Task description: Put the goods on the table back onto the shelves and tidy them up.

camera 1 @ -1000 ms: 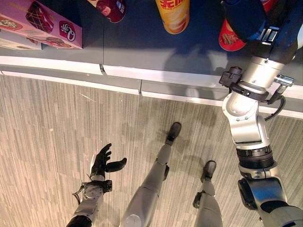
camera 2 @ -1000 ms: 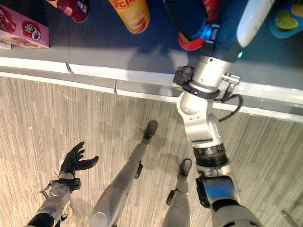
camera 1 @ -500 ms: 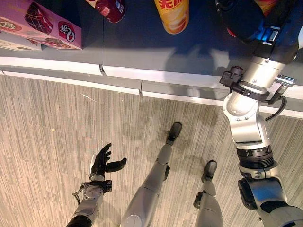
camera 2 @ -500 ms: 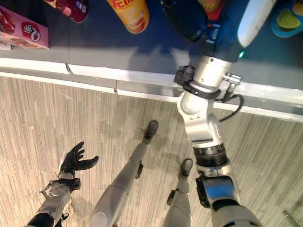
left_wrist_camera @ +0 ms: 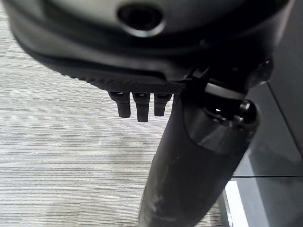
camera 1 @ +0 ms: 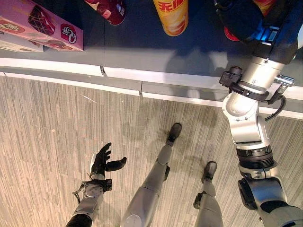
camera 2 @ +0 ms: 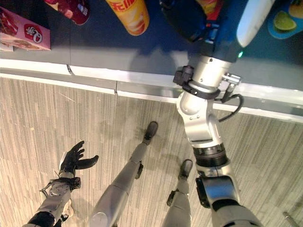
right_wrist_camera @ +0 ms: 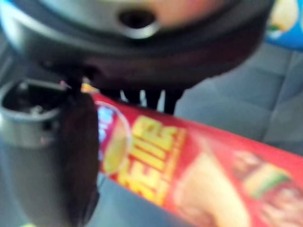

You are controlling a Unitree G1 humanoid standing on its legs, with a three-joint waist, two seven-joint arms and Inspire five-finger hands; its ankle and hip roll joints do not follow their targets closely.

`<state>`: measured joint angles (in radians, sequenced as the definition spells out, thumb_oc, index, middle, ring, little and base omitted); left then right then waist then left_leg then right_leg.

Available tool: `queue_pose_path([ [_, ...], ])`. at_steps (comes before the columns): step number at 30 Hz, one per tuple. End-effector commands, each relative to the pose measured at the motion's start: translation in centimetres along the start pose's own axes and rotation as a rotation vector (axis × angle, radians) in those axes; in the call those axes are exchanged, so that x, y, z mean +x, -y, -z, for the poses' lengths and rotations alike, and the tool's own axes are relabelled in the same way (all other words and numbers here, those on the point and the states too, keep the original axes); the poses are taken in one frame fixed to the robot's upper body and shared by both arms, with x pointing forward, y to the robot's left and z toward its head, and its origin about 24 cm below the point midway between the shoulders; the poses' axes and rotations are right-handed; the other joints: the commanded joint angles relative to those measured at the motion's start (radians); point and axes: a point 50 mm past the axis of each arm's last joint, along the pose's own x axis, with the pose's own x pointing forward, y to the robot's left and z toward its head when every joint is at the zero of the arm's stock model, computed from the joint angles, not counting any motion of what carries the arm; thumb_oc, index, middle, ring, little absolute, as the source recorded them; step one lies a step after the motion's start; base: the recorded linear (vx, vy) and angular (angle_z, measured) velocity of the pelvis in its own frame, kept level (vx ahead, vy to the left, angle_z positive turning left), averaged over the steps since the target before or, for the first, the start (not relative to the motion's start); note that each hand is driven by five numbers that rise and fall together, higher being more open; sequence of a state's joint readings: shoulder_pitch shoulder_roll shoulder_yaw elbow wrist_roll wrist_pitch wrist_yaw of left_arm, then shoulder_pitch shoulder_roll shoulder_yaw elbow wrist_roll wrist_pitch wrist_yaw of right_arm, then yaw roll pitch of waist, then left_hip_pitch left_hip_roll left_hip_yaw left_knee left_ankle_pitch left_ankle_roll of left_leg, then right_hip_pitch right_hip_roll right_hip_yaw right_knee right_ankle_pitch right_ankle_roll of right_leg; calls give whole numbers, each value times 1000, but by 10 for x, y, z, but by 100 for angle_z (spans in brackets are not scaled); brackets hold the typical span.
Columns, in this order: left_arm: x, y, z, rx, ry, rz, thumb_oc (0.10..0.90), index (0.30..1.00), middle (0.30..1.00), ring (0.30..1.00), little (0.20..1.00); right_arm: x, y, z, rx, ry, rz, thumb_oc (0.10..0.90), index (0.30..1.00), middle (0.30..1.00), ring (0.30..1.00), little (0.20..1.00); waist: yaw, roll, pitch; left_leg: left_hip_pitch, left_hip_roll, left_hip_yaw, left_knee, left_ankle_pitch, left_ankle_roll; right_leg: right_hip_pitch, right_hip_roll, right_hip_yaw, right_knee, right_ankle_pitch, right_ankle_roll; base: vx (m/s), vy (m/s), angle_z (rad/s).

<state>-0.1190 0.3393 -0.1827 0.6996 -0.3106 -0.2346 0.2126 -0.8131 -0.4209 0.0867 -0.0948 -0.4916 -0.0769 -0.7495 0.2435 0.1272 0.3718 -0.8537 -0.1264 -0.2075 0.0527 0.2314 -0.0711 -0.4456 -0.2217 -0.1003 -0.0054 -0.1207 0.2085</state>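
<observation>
A red snack tube (right_wrist_camera: 189, 170) stands on the dark table (camera 1: 142, 47). My right hand (camera 1: 241, 19) reaches over the table's edge and covers most of the tube, whose red end (camera 1: 229, 34) shows beside the hand. In the right wrist view the tube runs between the thumb (right_wrist_camera: 75, 156) and the straight fingers (right_wrist_camera: 151, 101). My left hand (camera 1: 102, 161) hangs low over the floor, open and holding nothing.
On the table lie a yellow tube (camera 1: 171, 14), a dark red can (camera 1: 109, 8) and a pink box (camera 1: 42, 26) at the left. A blue bag (camera 2: 284, 21) lies right of my arm. The table's pale edge (camera 1: 123, 73) crosses the view above the striped floor (camera 1: 47, 132).
My right hand has moved further over the red tube, which is now more covered. The left hand has not moved.
</observation>
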Motion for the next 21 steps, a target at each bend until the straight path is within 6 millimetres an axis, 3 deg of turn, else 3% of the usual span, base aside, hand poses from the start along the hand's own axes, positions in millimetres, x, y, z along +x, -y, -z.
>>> queue_pose_path([
  [1,-9,-32,14,65,-32,-114,800,900,900,900,900,11,14,-30,81,185,76,800,900,900,900,900,-1,-10,-75,-12,77,12,131,-174,-43,102,-9,-26,13,51,26,0,0,0],
  [12,-10,-33,19,69,-61,-113,800,900,900,900,900,2,5,-31,138,154,0,800,900,900,900,900,-4,-24,-83,42,100,20,125,-170,-49,141,-2,-30,11,44,21,-18,-10,-1],
  [21,-16,-36,39,104,-154,-112,800,900,900,900,900,-21,4,-20,166,67,-91,800,900,900,900,900,-37,-57,-132,193,136,25,15,-136,-59,218,20,-30,-29,63,19,53,0,-3],
])
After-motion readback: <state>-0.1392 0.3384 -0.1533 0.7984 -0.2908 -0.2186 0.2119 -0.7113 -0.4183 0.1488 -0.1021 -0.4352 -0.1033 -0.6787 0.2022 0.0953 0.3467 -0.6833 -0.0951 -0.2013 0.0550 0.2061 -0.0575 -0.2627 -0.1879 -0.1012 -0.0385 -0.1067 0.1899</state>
